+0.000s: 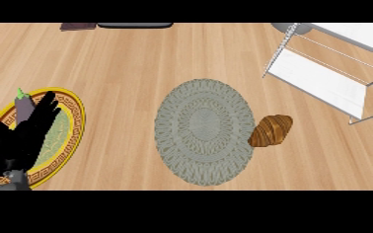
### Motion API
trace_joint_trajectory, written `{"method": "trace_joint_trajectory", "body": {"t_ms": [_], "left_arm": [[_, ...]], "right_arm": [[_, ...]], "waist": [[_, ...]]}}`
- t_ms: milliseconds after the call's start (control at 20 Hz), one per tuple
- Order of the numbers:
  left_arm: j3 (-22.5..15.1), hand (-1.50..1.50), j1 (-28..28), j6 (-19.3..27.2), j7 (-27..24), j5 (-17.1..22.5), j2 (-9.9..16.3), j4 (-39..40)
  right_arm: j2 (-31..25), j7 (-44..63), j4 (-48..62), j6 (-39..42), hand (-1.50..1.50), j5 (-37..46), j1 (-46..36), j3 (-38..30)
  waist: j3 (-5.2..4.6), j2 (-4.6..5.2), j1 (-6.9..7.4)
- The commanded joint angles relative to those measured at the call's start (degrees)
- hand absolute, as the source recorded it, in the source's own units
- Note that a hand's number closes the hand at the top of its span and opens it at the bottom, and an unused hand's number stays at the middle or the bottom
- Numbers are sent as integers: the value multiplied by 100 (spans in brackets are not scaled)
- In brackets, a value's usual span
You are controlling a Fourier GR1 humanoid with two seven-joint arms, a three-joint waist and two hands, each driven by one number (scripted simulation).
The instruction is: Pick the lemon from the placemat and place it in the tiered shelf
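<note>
No lemon shows on our placemat point(205, 131), only a croissant point(271, 130) touching its edge, so our left hand point(27, 133) rests open over the plate point(73, 128), holding nothing.

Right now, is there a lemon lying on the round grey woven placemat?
No, the round grey woven placemat is bare on top; only a brown croissant sits at its right edge, and no lemon shows anywhere in the head view.

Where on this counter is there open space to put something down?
The grey placemat is bare, as is the wood between it and the yellow plate. The wide strip of counter above both is free. It is crowded at left, where the left hand overlaps the plate and eggplant, and beside the croissant.
</note>
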Motion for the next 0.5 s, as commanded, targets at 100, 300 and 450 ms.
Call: {"method": "trace_joint_trajectory", "body": {"t_ms": [100,300,450], "left_arm": [[2,0,-90,-49,-309,-162,-75,340],[-76,0,77,4,-185,-177,-248,121],[132,0,-47,-163,-368,-157,-61,405]], "right_arm": [[-172,-589,912,-1061,150,112,323,-182],[-133,-937,1432,-1745,150,151,541,-272],[-13,-603,1070,-1553,150,-33,728,-306]], "waist": [[2,19,9],[4,15,24],[2,-4,-25]]}}
